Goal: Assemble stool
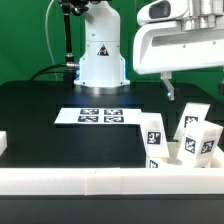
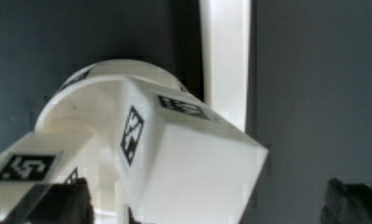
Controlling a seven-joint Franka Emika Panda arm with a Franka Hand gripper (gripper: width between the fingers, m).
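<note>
While the two dark fingers (image 2: 58,195) stand spread wide with nothing between them, the gripper (image 1: 192,88) hangs above the table near the exterior view's right edge, clear of every part. In the wrist view a white stool leg (image 2: 156,150) with black-and-white tags fills the space just ahead of the fingers, lying between them but not pinched. In the exterior view three legs stand close together at the right, below the gripper: one leg (image 1: 153,143) upright, a second (image 1: 190,128) behind it, and a third (image 1: 203,145) tilted at the far right. All three are beside the long white border rail (image 1: 90,182) crossing the foreground. The marker board (image 1: 98,116) lies flat on the black table (image 1: 40,110), before the arm's white base (image 1: 102,55). The seat cannot be identified.
</note>
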